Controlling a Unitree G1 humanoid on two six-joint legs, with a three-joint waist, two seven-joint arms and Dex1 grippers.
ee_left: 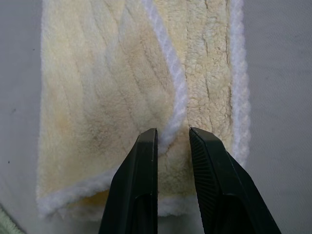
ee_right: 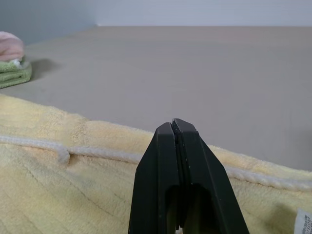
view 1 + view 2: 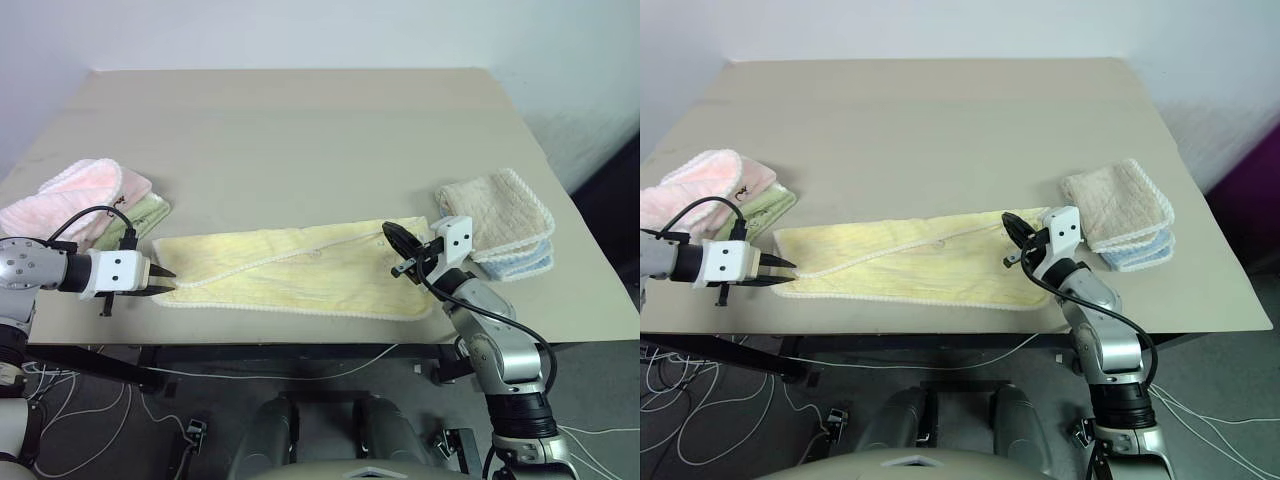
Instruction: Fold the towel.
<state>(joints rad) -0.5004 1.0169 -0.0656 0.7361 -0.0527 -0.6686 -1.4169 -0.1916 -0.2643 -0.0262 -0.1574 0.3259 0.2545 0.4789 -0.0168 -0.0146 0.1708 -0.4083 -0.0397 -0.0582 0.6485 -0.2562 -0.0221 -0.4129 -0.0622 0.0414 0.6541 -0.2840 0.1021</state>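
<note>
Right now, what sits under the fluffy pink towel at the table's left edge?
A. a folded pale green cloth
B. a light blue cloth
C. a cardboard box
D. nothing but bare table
A: the fluffy pink towel lies on top of a folded pale green cloth, whose edge peeks out beside it near the end of the long pale yellow terry-cloth towel.

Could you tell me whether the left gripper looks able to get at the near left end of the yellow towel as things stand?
Probably yes. The left gripper already sits at that end of the towel, its fingers straddling the whitish edging with a gap between them, and nothing lies between.
</note>
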